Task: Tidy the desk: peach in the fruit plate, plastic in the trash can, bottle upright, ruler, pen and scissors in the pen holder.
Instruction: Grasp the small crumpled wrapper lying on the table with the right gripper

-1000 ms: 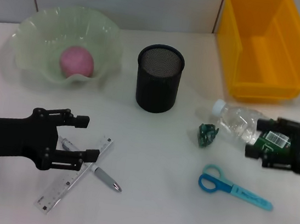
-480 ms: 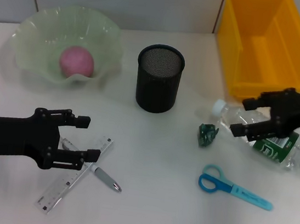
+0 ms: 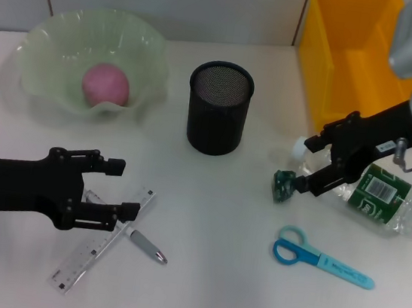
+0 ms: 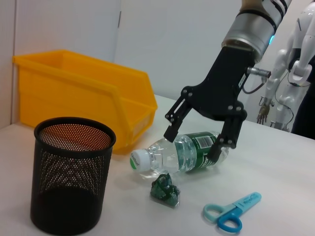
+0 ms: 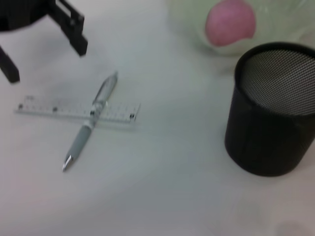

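Right gripper point(image 3: 325, 163) fingers spread over lying bottle's point(image 3: 372, 193) neck, left gripper point(image 3: 114, 186) fingers spread above pen point(image 3: 134, 237) and ruler point(image 3: 102, 241).

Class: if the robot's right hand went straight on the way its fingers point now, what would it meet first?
Most likely the bottle: the open right hand points down with its fingers straddling the lying bottle's neck, so its palm would land there before the desk.
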Available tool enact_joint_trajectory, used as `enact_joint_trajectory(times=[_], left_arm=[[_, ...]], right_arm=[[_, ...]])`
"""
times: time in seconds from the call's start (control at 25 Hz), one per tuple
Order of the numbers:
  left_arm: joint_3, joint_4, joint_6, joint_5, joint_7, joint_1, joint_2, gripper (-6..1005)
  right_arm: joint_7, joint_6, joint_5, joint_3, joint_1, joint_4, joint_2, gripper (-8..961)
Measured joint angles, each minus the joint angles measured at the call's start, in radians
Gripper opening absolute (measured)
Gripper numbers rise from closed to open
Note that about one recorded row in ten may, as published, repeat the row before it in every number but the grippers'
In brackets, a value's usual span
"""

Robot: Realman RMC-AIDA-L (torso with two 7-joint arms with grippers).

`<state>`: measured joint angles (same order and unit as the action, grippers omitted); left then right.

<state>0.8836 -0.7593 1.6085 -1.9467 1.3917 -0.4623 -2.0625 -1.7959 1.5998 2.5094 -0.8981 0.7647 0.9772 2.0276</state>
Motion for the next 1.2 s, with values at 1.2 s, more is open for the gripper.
enact_joint_trajectory(times=[1.2], left_arm=[[0.000, 0.005, 0.003, 0.005, 0.012, 0.006, -0.002, 814]], right_arm=[[-0.003, -0.270, 0.049, -0.230, 0.054, -0.174, 0.036, 826]])
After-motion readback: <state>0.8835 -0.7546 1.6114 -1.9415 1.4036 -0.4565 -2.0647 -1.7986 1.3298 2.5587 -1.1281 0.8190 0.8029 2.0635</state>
